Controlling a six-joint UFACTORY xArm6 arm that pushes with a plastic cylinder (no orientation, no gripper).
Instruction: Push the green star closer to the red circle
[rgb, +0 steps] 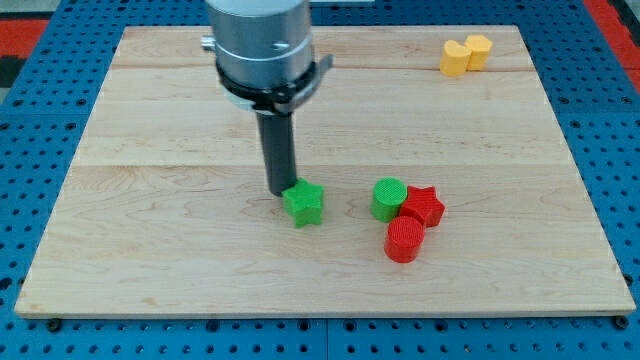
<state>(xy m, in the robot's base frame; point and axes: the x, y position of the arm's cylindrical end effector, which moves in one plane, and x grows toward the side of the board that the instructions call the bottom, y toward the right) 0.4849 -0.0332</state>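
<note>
So the arm's rod comes straight down over the wooden table (150, 120), and the tip (279, 191) sits just left of the table's middle, a bit toward the bottom edge. There's no claw on this thing, nothing to open or close, just a plain dark rod, and its end is right up against the upper left side of the green star (304, 204), touching it or as good as. The green star is roughly at the centre of the table, slightly nearer the bottom edge than the top one. To its right, with a small bare gap in between, there's a tight little cluster: a green circle (388, 198), a red star (424, 206) pressed against the green circle's right side, and the red circle (404, 240) tucked just below those two, touching the red star. So the green star and the red circle are near each other but apart. Way off in the top right corner, two yellow blocks (465, 54) sit side by side, touching, well away from everything else.
</note>
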